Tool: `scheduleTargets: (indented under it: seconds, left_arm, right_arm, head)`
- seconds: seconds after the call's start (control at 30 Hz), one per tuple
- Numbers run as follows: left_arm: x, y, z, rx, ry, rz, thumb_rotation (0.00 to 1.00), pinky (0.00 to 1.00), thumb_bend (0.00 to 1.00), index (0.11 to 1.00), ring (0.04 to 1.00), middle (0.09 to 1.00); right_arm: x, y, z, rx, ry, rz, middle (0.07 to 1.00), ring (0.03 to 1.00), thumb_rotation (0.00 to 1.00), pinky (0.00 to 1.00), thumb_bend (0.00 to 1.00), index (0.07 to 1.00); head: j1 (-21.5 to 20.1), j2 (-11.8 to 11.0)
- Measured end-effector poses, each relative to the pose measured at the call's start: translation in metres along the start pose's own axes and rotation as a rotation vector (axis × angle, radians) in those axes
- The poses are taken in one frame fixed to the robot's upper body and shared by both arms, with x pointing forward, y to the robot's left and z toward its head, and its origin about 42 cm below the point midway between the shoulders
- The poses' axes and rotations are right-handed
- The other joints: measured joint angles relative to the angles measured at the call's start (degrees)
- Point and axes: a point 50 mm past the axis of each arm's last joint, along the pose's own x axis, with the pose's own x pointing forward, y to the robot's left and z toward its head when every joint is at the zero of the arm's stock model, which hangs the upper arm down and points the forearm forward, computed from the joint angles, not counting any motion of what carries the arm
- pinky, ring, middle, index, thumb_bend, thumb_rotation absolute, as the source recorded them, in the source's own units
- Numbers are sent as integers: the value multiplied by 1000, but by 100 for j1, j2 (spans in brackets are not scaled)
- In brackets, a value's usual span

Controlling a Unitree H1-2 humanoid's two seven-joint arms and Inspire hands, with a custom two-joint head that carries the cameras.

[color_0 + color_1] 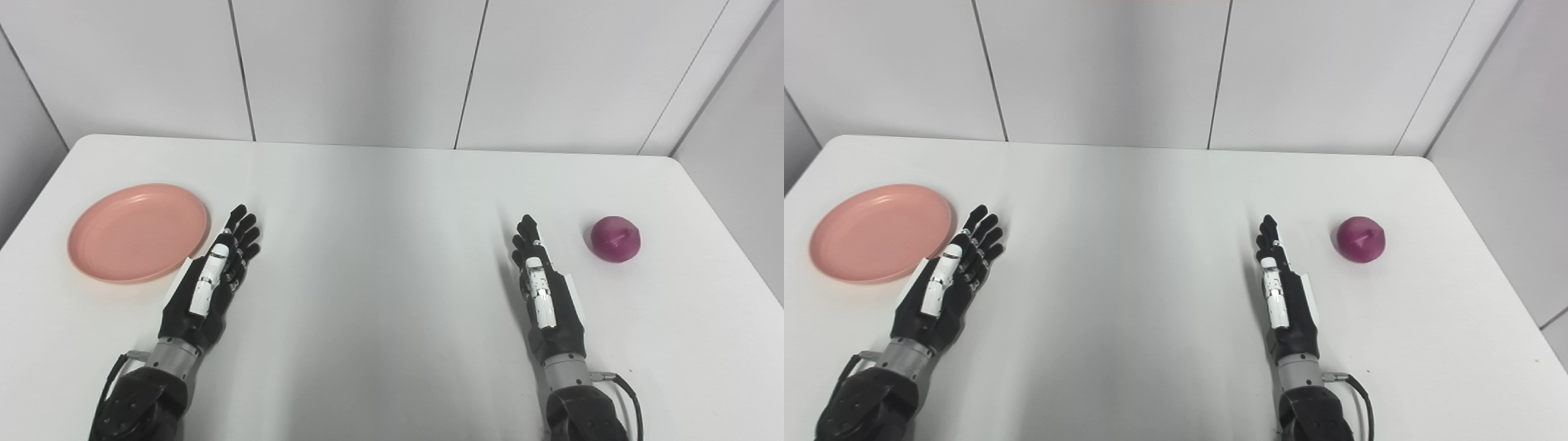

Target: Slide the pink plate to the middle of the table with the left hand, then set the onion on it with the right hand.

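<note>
The pink plate [138, 232] lies flat at the table's left side, with nothing on it. Just right of its rim, my left hand [214, 275] is stretched out over the table, fingers straight and apart, holding nothing. A purple-red onion [615, 239] sits on the table at the right. My right hand [542, 288] is a short way left of the onion, set on edge with its fingers extended, open and apart from the onion.
The white table [380, 245] ends at a white panelled wall behind. Its right edge runs close past the onion. Between the two hands the tabletop [1127, 257] is bare.
</note>
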Motion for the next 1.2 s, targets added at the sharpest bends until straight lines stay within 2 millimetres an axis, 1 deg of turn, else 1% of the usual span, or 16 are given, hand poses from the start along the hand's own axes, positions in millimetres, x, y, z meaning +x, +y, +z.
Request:
scheduleTargets:
  seconds: [0.23,0.63,0.77,0.97,1.2]
  left_arm:
    - [0,-1,0,0,0,-1,1000,1000,415,1000,1000,1000]
    - [0,-2,0,1,0,-1,1000,1000,404,1000,1000,1000]
    - [0,-3,0,-1,0,-2,1000,1000,407,1000,1000,1000]
    - [1,-4,0,-2,5,6,1000,1000,401,1000,1000,1000]
    - [0,-5,-1,1,11,10,1000,1000,398,1000,1000,1000]
  right_arm:
    - [0,-1,0,-7,-1,1,1000,1000,1000,1000,251,1000]
    - [0,-1,1,-4,-2,-1,1000,998,1000,1000,239,1000]
    - [0,-1,1,-5,-2,-1,1000,998,1000,1000,254,1000]
    - [0,-1,1,-3,-2,-1,1000,999,1000,1000,247,1000]
    - [0,-2,1,3,-3,-1,1000,1000,1000,1000,227,1000]
  head:
    - [0,0]
    - [79,0]
    - [97,9]
    - [141,0]
    - [334,-9]
